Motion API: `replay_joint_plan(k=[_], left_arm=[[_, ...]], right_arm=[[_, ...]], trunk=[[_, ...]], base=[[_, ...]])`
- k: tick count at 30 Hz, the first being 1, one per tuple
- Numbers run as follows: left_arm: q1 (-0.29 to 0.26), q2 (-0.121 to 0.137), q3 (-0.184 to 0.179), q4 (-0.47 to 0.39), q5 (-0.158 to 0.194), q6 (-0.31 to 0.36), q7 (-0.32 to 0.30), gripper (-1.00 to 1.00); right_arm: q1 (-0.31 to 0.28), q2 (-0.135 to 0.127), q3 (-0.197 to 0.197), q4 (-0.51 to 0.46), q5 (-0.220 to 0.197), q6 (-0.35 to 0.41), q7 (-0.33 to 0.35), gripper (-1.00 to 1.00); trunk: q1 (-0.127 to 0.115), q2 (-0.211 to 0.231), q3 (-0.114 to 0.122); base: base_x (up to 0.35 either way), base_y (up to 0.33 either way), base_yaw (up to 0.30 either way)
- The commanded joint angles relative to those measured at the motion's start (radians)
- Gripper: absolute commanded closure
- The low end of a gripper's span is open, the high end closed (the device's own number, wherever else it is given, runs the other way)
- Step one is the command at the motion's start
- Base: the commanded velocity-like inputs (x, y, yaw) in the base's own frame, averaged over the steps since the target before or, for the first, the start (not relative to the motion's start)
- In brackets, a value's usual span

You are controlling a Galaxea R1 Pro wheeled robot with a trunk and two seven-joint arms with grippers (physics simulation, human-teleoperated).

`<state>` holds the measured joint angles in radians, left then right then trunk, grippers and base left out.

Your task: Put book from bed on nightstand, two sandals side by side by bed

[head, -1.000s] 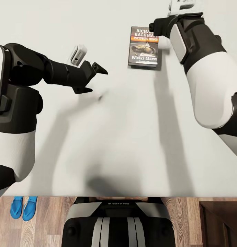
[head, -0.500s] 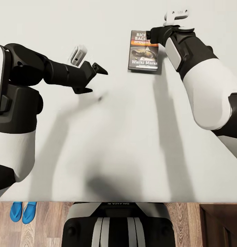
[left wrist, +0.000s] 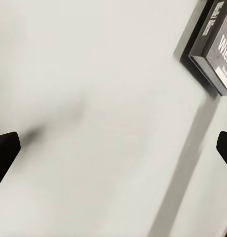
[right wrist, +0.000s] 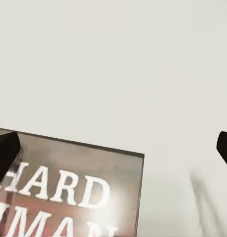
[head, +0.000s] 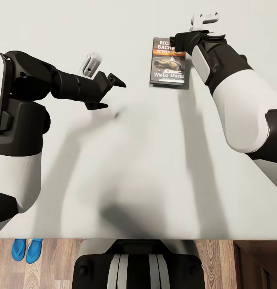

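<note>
Bed (head: 114, 160) is spreading pale and flat beneath both arms. Right gripper (head: 174, 41) is hovering over the book's top right corner, fingers spread wide and empty. Left gripper (head: 110, 91) is hanging open too, well apart from the book. Book (head: 168, 62) is lying flat on the mattress, cover up. Sandals (head: 26, 249) are sitting side by side on the floor (head: 54, 265) beside the bed. Risk: a thin book flat on soft bedding could slide away or get pinched with fabric if the fingers close off its edge. Nothing is blocking the reach.
</note>
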<state>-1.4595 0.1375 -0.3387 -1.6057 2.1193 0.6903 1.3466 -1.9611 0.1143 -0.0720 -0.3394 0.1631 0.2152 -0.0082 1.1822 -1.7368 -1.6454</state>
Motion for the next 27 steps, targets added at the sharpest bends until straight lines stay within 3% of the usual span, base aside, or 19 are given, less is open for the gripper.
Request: replay_joint_plan(k=[1, 7, 10, 27], left_arm=[[-0.001, 0.001, 0.000, 0.000, 0.004, 0.009, 0.006, -1.00], [-0.029, 0.029, 0.025, 0.026, -0.004, -0.001, 0.005, -1.00], [-0.039, 0.046, 0.025, 0.026, -0.004, -0.001, 0.005, -1.00], [-0.039, 0.048, 0.025, 0.026, -0.004, -0.001, 0.005, -1.00]], right_arm=[[0.001, 0.006, -0.007, -0.005, 0.011, 0.006, -0.002, -1.00], [-0.022, 0.035, -0.002, -0.034, 0.031, -0.003, -0.001, -1.00], [-0.022, 0.035, -0.002, -0.051, 0.031, -0.003, -0.001, -1.00], [-0.022, 0.035, -0.002, -0.060, 0.031, -0.003, -0.001, -1.00]], trunk=[[0.000, 0.000, 0.000], [0.000, 0.000, 0.000], [0.000, 0.000, 0.000], [0.000, 0.000, 0.000]], base=[[0.005, 0.000, 0.000], [0.001, 0.000, 0.000], [0.000, 0.000, 0.000], [0.000, 0.000, 0.000]])
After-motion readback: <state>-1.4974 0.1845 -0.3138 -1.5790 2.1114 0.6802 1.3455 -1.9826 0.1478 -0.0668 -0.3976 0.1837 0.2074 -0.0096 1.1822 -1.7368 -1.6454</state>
